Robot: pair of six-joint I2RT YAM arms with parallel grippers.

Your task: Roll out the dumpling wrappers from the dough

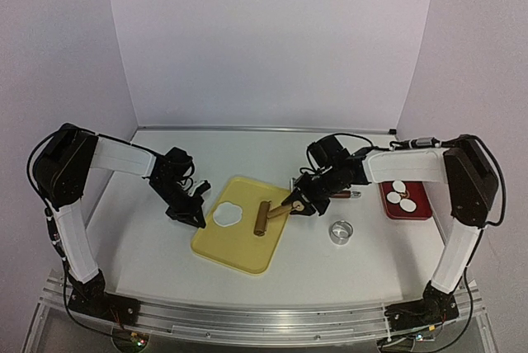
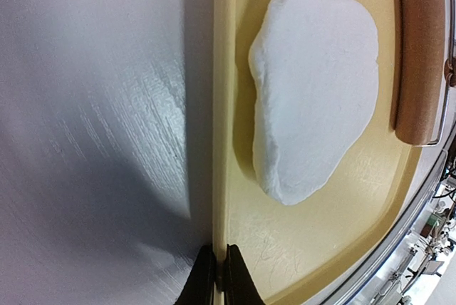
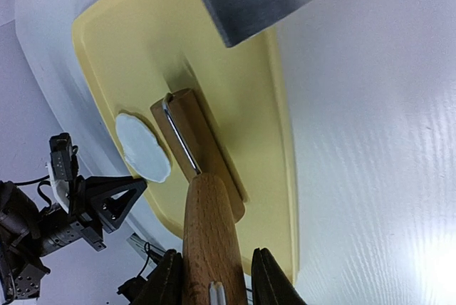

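Note:
A yellow tray (image 1: 247, 256) lies mid-table with an irregular white dough patch (image 1: 228, 215) on its left half. My left gripper (image 1: 198, 216) is shut on the tray's left rim (image 2: 220, 198); its jaws (image 2: 220, 276) pinch the thin edge, and the dough (image 2: 315, 84) lies just beyond. A wooden roller (image 1: 263, 218) rests on the tray to the right of the dough. My right gripper (image 1: 294, 204) is shut on the roller's wooden handle (image 3: 210, 226), with the drum (image 3: 206, 145) next to the dough (image 3: 142, 147). Three dumpling wrappers (image 1: 402, 196) lie on a red plate (image 1: 421, 209) at the right.
A metal ring cutter (image 1: 340, 232) stands on the table just right of the tray. A brown-handled tool (image 1: 345, 194) lies behind the right gripper. White walls close in the back and both sides.

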